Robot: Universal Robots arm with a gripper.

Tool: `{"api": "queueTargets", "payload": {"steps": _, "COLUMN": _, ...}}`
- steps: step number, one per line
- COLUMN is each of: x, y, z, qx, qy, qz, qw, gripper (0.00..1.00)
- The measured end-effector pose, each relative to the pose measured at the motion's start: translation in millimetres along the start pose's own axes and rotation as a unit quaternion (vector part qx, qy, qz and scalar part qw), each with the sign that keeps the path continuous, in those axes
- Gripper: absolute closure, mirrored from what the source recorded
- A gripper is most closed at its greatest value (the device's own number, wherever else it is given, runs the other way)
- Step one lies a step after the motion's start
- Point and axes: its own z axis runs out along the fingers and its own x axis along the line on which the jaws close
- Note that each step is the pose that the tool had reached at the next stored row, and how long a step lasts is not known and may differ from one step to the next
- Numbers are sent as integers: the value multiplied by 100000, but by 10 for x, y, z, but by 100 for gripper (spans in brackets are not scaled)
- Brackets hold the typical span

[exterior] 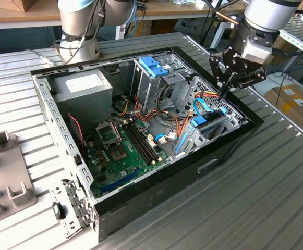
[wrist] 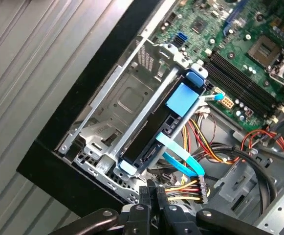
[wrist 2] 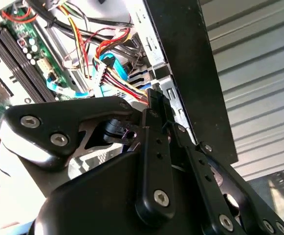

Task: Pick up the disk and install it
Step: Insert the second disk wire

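Observation:
The disk [exterior: 209, 124] [wrist: 146, 139] sits on edge in the metal drive bay at the corner of the open computer case [exterior: 214, 161] on the exterior view's right. Blue rails run along it and a blue patch lies on its upper side. My gripper [exterior: 225, 95] hovers just above and behind that bay, over the bundle of red, yellow and blue cables [wrist: 188, 183]. In both wrist views its black fingers [wrist: 154, 196] [wrist 2: 154, 105] are closed on the coloured power wires, a short way from the disk's cable end.
Inside the case are a tall metal cage with a blue top [exterior: 154, 67], a grey power supply box [exterior: 83, 86] and the green motherboard [exterior: 122, 148]. Another arm's base [exterior: 81, 31] stands behind the case. A grey fixture [exterior: 5, 177] lies on the slatted table at the exterior view's left.

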Motion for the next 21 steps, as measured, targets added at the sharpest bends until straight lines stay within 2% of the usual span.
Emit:
{"api": "queueTargets", "payload": {"steps": 2, "x": 0, "y": 0, "z": 4, "qx": -56, "qy": 81, "qz": 1696, "qw": 99986, "gripper": 84}}
{"api": "queueTargets", "payload": {"steps": 6, "x": 0, "y": 1, "z": 12, "qx": -182, "qy": 253, "qz": 5466, "qw": 99850, "gripper": 84}}
{"api": "queueTargets", "payload": {"steps": 9, "x": 0, "y": 1, "z": 17, "qx": -302, "qy": 419, "qz": 8935, "qw": 99599, "gripper": 84}}
{"api": "queueTargets", "payload": {"steps": 12, "x": -1, "y": 1, "z": 19, "qx": -419, "qy": 584, "qz": 12258, "qw": 99243, "gripper": 84}}
{"api": "queueTargets", "payload": {"steps": 13, "x": -3, "y": 4, "z": 19, "qx": -432, "qy": 602, "qz": 12725, "qw": 99184, "gripper": 84}}
{"api": "queueTargets", "payload": {"steps": 21, "x": -23, "y": 31, "z": 18, "qx": -405, "qy": 574, "qz": 12762, "qw": 99180, "gripper": 84}}
